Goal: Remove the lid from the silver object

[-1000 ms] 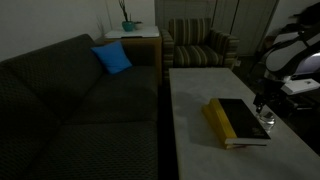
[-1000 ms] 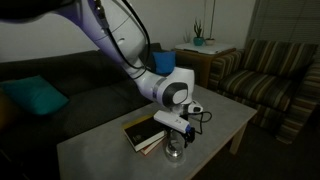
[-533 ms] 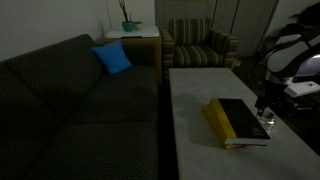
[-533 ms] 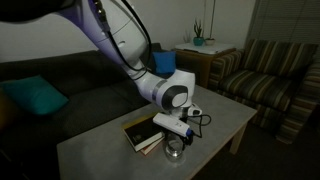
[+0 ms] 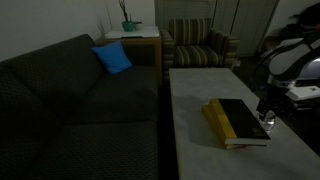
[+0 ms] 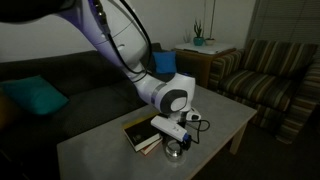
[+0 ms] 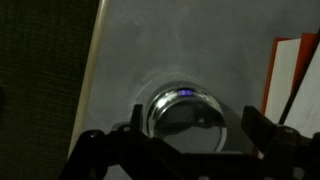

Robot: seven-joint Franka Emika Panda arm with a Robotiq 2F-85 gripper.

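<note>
The silver object point(image 7: 185, 118) is a small round shiny container on the grey table, right under my gripper point(image 7: 190, 125) in the wrist view. The two black fingers stand open on either side of it, not touching it. Its lid looks still in place. In both exterior views the container point(image 6: 174, 150) point(image 5: 267, 122) sits beside a black book with a yellow edge point(image 5: 235, 121), and my gripper point(image 6: 178, 133) hangs just above it.
The book point(image 6: 145, 135) lies close beside the container, its edge at the right of the wrist view point(image 7: 295, 80). A dark sofa point(image 5: 80, 110) runs along the table's side. A striped armchair point(image 5: 200, 45) stands beyond the table's far end.
My gripper has come down a little closer to the silver container. The container and the book have not moved.
</note>
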